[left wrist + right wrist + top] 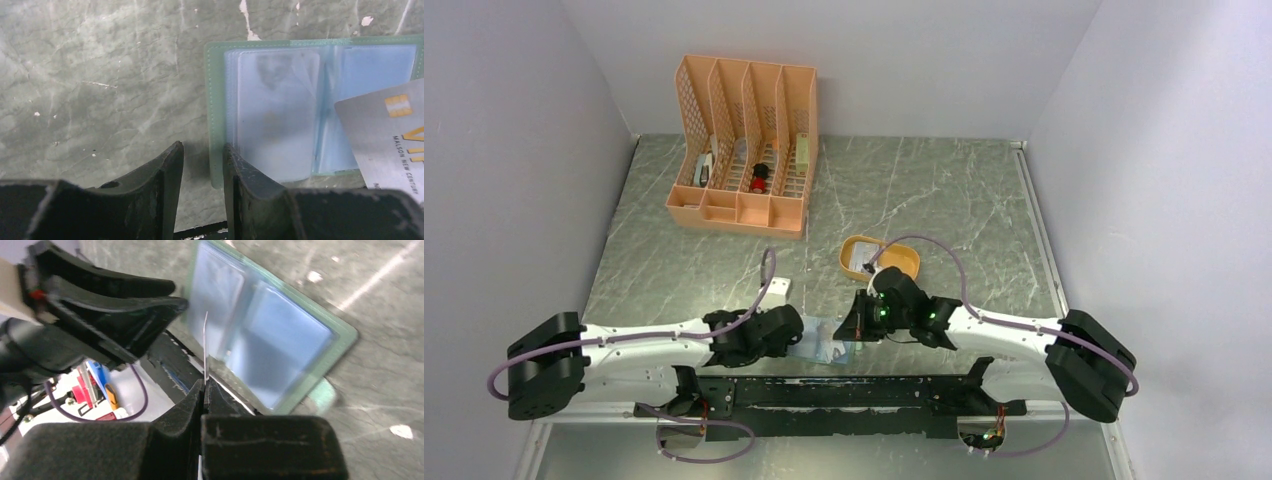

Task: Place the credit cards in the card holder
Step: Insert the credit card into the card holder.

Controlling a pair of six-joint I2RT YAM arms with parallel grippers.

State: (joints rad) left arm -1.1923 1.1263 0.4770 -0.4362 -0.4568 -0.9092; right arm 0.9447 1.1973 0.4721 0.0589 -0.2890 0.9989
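Marbled worktop [924, 200] carried a peach lattice organizer [744, 130] at back left. Small items sat in its slots, one of them red and black. A yellow oval tray [879, 257] near centre held small things, not identifiable. The card holder [215, 100] lay open flat at the near edge, clear sleeves up. The left claw [202, 150] stood part-spread astride its left rim. The right claw [202, 385] pinched a credit card [385, 135] over the right sleeve.
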